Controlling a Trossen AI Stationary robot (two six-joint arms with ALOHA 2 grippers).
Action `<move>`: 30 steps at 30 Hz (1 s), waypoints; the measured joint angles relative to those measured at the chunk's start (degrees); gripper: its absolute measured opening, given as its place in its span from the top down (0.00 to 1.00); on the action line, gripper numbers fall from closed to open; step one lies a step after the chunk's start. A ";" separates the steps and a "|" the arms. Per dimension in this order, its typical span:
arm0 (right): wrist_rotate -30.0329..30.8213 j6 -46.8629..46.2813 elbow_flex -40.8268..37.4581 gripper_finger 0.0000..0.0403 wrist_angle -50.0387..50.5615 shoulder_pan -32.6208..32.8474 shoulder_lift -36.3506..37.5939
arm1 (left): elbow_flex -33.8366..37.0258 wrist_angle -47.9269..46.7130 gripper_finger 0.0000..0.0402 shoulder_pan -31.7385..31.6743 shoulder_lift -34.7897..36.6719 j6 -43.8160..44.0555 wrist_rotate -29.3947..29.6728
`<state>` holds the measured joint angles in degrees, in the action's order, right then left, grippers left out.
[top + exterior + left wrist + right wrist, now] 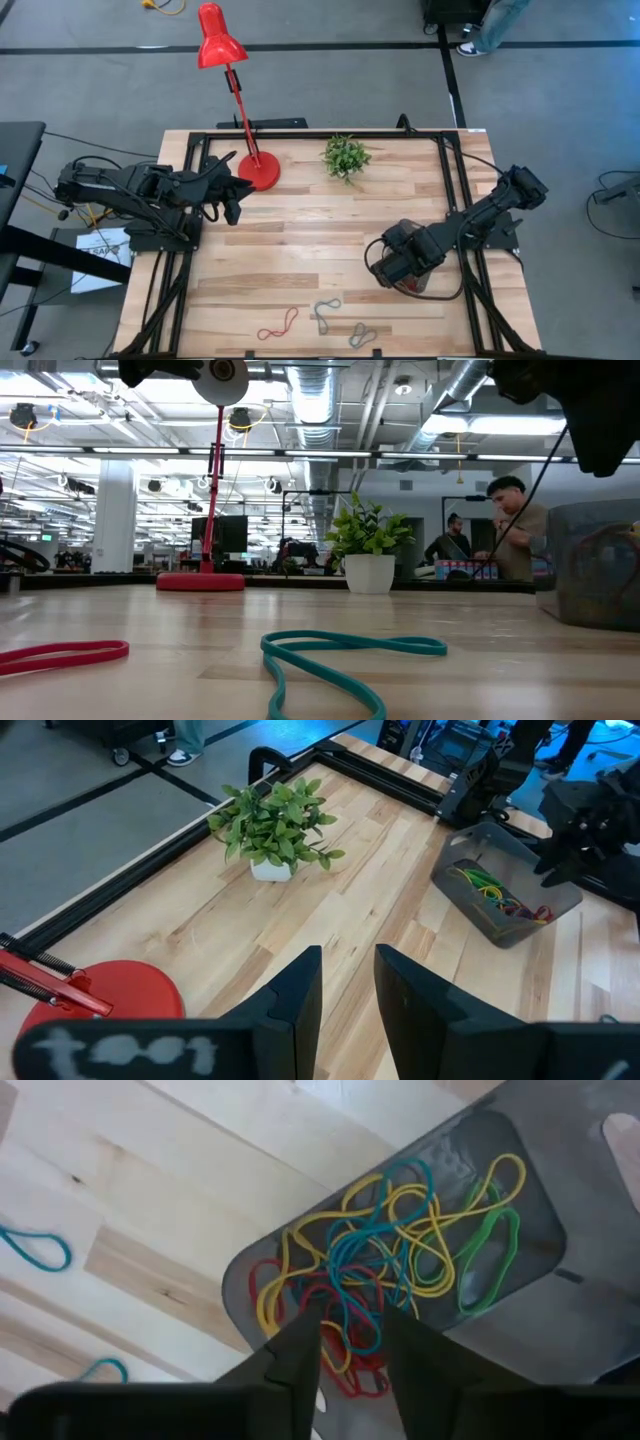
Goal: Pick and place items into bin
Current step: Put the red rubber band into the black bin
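Bands lie loose along the counter's near edge: a red one toward the left and two grey-blue ones beside it to the right, with bare wood between them and both arms. The bin sits at the right side of the counter, mostly hidden under the right hand from above — only the wrist cameras show its contents, a tangle of yellow, blue, red and green bands. The right hand hovers right over that tangle, its fingers a narrow gap apart and holding nothing. The left hand waits at the far left, beside the red lamp's round base; its fingers stand slightly parted and empty. A small potted plant stands at the far middle. The low camera alone shows the room behind, where two people stand at a bench past the plant. A white label across the left wrist is too blurred to read.
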<state>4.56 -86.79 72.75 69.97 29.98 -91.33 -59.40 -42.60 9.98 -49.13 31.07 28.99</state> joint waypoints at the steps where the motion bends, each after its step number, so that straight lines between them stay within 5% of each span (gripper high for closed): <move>1: 0.00 -0.22 0.00 0.74 -0.01 -0.02 0.00 | 0.00 -0.01 0.79 0.01 0.00 0.00 0.00; 17: -0.29 6.94 0.00 0.66 -18.17 -7.60 0.42 | 0.00 -0.03 0.79 0.00 -0.47 1.01 -2.83; 30: 0.18 30.38 0.02 0.70 -39.65 -15.43 0.41 | 0.00 0.18 0.79 2.94 -14.03 2.56 -20.86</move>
<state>4.74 -56.40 72.77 30.32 14.55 -90.92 -59.40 -42.42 12.92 -63.16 33.63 8.13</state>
